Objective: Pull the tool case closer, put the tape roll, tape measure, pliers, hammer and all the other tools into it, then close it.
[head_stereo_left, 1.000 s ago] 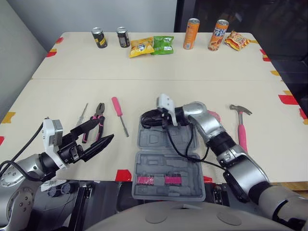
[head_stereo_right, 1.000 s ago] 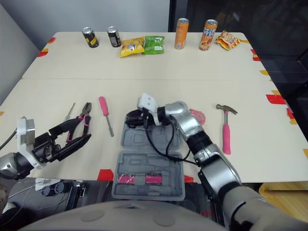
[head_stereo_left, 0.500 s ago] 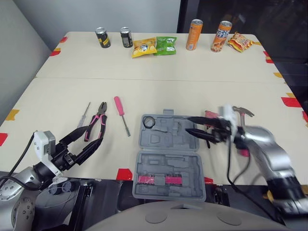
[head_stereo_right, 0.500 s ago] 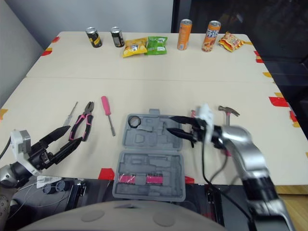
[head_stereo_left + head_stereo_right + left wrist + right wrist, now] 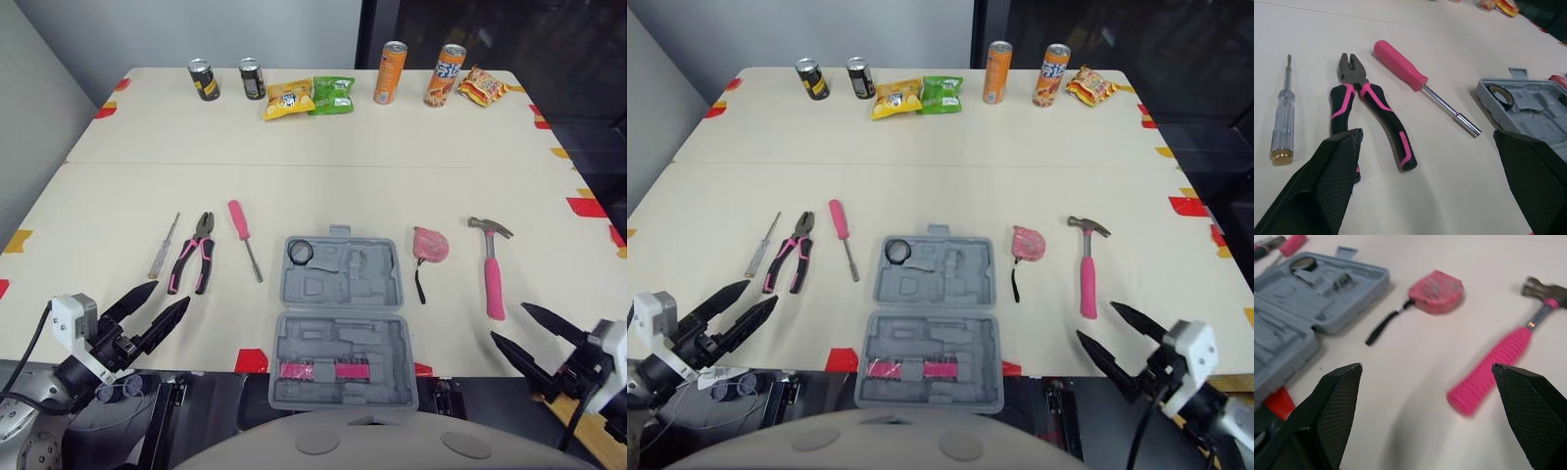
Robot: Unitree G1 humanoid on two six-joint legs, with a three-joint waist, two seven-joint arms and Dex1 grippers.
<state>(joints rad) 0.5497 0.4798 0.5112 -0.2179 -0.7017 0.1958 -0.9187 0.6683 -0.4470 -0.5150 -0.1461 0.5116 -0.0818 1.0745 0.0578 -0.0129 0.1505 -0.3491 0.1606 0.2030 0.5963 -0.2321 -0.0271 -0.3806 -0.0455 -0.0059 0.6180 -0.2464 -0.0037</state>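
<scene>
- Left gripper [image 5: 171, 294]: fingers [image 5: 1332, 181] spread wide, holding nothing, low at the near edge of the counter [image 5: 343, 176].
- Right gripper [image 5: 508, 321]: fingers [image 5: 1337, 416] likewise spread and empty.
- Tool case [image 5: 343, 313]: lies open between the two sets of fingers, at the near edge. The pull-closer step is judged done.
- Tape roll [image 5: 301, 252]: seated in a far pocket of the case, so one item is counted as stowed.
- Pliers [image 5: 1371, 107]: on the counter just ahead of the left fingers. A pink screwdriver [image 5: 1400, 66] lies beyond them towards the case, and a clear-handled screwdriver [image 5: 1282, 120] on their other side.
- Hammer [image 5: 1503, 357]: just ahead of the right fingers. The tape measure [image 5: 1436, 291] lies between it and the case (strap trailing loose).
- Outstanding: five tools to load, then closing the lid. Judged well short of half complete.
</scene>
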